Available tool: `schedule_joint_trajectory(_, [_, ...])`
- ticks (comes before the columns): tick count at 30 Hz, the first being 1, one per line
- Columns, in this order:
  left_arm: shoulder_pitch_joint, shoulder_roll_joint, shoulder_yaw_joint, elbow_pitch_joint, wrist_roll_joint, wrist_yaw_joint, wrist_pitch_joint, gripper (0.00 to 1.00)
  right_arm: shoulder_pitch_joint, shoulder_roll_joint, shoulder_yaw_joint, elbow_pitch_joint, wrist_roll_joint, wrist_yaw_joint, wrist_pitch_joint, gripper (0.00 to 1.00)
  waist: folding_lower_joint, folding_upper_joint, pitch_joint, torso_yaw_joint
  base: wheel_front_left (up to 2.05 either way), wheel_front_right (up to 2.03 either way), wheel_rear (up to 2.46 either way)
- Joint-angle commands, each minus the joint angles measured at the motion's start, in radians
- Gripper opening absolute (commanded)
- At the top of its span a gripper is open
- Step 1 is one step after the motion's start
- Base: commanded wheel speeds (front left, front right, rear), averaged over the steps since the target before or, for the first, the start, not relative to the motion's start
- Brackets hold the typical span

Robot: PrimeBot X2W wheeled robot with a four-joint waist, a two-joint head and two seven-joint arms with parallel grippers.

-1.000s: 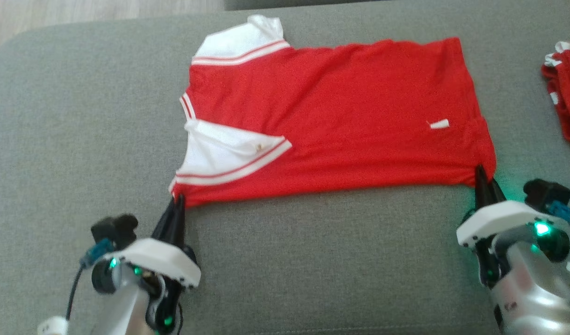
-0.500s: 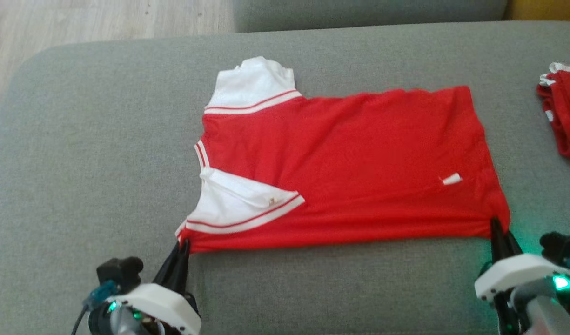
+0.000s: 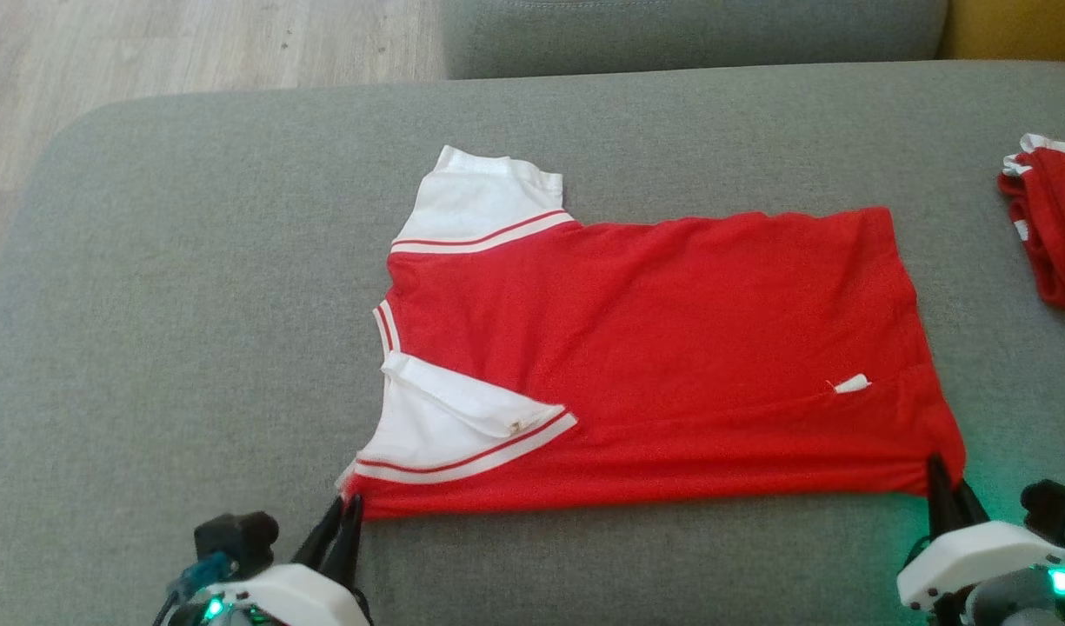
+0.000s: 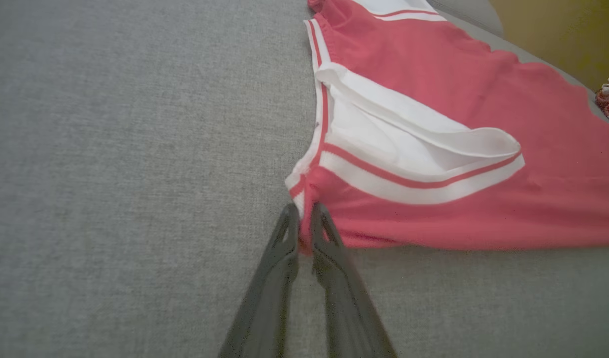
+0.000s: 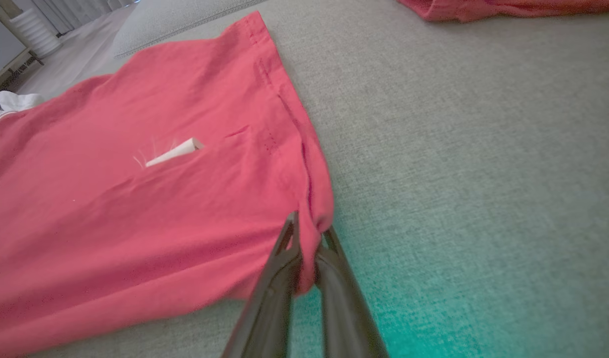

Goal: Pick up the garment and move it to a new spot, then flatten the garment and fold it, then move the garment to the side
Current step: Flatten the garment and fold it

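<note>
A red garment (image 3: 671, 348) with white striped sleeves lies spread flat on the grey couch cushion (image 3: 184, 330), collar end to the left and hem to the right. My left gripper (image 3: 348, 506) is shut on its near left corner, by the white sleeve (image 4: 384, 149); the left wrist view shows the cloth (image 4: 483, 99) pinched between the two dark fingers (image 4: 274, 278). At the near right corner my right gripper (image 3: 939, 474) is shut on the hem, where red fabric (image 5: 135, 199) bunches between its fingers (image 5: 279, 283). A small white tag (image 3: 849, 383) sticks up near the hem.
Another red and white garment (image 3: 1049, 226) lies crumpled at the cushion's right edge. Wooden floor (image 3: 149, 52) shows beyond the cushion's rounded far left corner. A second grey cushion (image 3: 688, 35) stands behind.
The camera has tilted, so the whole scene sits lower in the picture. Both grippers keep their hold on the near corners, and the garment has been dragged nearer to me.
</note>
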Motion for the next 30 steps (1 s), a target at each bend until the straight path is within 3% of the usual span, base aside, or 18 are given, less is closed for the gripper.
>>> schedule_joint_trajectory(1, [-0.024, 0.021, 0.041, -0.031, 0.007, 0.013, -0.001, 0.27, 0.000, -0.013, 0.000, -0.043, -0.009, 0.007, 0.003, 0.31, 0.0000, 0.0000, 0.001, 0.001, 0.00, 0.00, 0.00])
schedule_joint_trajectory(2, [-0.025, 0.021, 0.040, -0.031, 0.008, 0.016, 0.002, 0.57, 0.007, -0.008, -0.005, -0.055, -0.014, 0.007, 0.010, 0.54, 0.0000, 0.0000, 0.001, 0.001, 0.00, 0.00, 0.00])
schedule_joint_trajectory(3, [-0.027, 0.020, 0.039, -0.031, 0.010, 0.021, 0.004, 0.94, 0.013, -0.004, -0.011, -0.066, -0.021, 0.007, 0.018, 1.00, 0.0000, 0.0000, 0.001, 0.001, 0.00, 0.00, 0.00])
schedule_joint_trajectory(4, [-0.028, 0.022, 0.038, -0.032, 0.018, 0.029, 0.004, 1.00, 0.018, 0.000, -0.024, -0.079, -0.032, 0.007, 0.020, 1.00, 0.0000, 0.0000, 0.002, 0.000, 0.00, 0.00, 0.00])
schedule_joint_trajectory(10, [-0.011, 0.042, 0.049, -0.114, 0.069, 0.103, -0.012, 1.00, 0.040, 0.024, -0.064, -0.195, -0.093, 0.007, 0.026, 1.00, 0.0000, 0.0000, 0.012, -0.016, 0.00, 0.00, 0.00])
schedule_joint_trajectory(14, [-0.092, 0.070, 0.065, -0.215, 0.081, 0.108, 0.013, 1.00, 0.037, 0.038, -0.078, -0.286, -0.110, 0.007, 0.006, 1.00, 0.0000, 0.0000, 0.044, -0.019, 0.00, 0.00, 0.00])
schedule_joint_trajectory(17, [-0.244, 0.105, 0.064, -0.233, 0.090, 0.074, 0.071, 1.00, 0.017, 0.043, -0.067, -0.330, -0.129, 0.007, -0.011, 1.00, 0.0000, 0.0000, 0.087, -0.025, 0.00, 0.00, 0.00])
schedule_joint_trajectory(18, [-0.374, 0.127, 0.049, -0.207, 0.093, 0.035, 0.136, 1.00, -0.001, 0.045, -0.054, -0.352, -0.147, 0.007, -0.018, 1.00, 0.0000, 0.0000, 0.120, -0.034, 0.00, 0.00, 0.00])
schedule_joint_trajectory(24, [-0.771, 0.158, 0.003, 0.012, 0.052, -0.101, 0.364, 1.00, -0.073, 0.049, 0.001, -0.396, -0.182, 0.007, -0.019, 1.00, 0.0000, 0.0000, 0.215, -0.100, 0.00, 0.00, 0.00])
schedule_joint_trajectory(30, [-1.054, 0.200, -0.040, 0.305, 0.040, -0.155, 0.451, 1.00, -0.139, 0.052, 0.059, -0.389, -0.158, 0.007, -0.033, 1.00, 0.0000, 0.0000, 0.296, -0.191, 0.00, 0.00, 0.00])
